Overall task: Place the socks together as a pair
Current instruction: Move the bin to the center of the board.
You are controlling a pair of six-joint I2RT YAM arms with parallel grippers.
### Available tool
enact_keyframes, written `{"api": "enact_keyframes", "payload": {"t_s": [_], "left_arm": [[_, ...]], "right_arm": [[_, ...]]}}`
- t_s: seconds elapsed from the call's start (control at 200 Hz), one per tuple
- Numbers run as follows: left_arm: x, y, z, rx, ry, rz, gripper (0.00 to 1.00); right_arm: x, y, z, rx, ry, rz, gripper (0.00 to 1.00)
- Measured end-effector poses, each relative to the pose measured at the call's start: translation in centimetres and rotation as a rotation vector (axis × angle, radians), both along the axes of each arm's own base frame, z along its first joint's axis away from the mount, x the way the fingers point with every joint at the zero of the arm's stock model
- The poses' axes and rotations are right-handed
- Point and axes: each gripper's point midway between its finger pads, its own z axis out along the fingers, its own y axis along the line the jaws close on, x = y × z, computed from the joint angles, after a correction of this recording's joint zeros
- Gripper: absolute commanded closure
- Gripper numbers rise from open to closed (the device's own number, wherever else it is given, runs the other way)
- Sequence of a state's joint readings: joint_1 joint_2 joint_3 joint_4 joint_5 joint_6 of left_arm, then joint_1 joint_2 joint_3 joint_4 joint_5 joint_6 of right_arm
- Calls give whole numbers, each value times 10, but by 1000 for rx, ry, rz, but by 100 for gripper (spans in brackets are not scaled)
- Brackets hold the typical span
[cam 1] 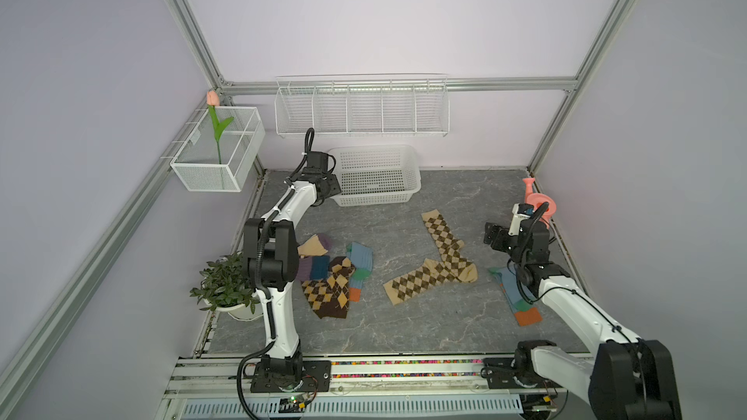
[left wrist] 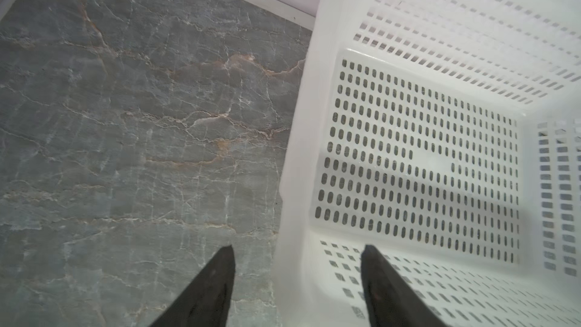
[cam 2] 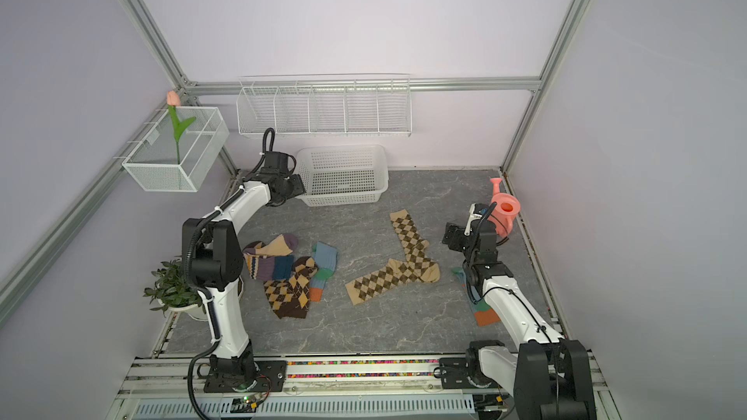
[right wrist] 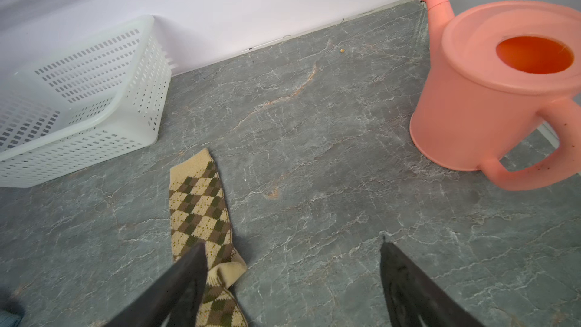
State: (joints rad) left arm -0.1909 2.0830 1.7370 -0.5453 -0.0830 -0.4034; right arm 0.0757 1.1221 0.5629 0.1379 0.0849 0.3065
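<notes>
Both our claws gape, gripping nothing: left claw at the rim of the perforated plastic basket, right claw over the veined stone tabletop beside knit argyle socks.

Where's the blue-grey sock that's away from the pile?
In both top views the blue-grey sock lies near the table's right edge, partly under the right arm.

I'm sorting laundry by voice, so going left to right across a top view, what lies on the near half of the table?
Potted plant → mixed sock pile → tan diamond-pattern socks → blue sock with orange cuff.
</notes>
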Motion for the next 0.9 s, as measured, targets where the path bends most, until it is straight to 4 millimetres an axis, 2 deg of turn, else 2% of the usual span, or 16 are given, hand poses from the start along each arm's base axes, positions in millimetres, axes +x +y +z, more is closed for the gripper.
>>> {"api": "enact_keyframes", "payload": {"t_s": [0.175,0.39,0.475,0.595,0.9], "left_arm": [[-4,0,-10,13,40,0,68],[-5,4,-9,16,43,16,87],[-12,2,-9,-7,48,11,88],[-33,-2,-9,-47,71,5,89],[-109,-10,-11,-112,144,-19,88]], "right_arm": [[0,1,-1,2,2,4,13],[0,1,-1,2,4,4,14],[1,1,-2,2,9,4,14],[1,2,-2,3,10,7,13],[2,3,-4,4,23,12,13]]}}
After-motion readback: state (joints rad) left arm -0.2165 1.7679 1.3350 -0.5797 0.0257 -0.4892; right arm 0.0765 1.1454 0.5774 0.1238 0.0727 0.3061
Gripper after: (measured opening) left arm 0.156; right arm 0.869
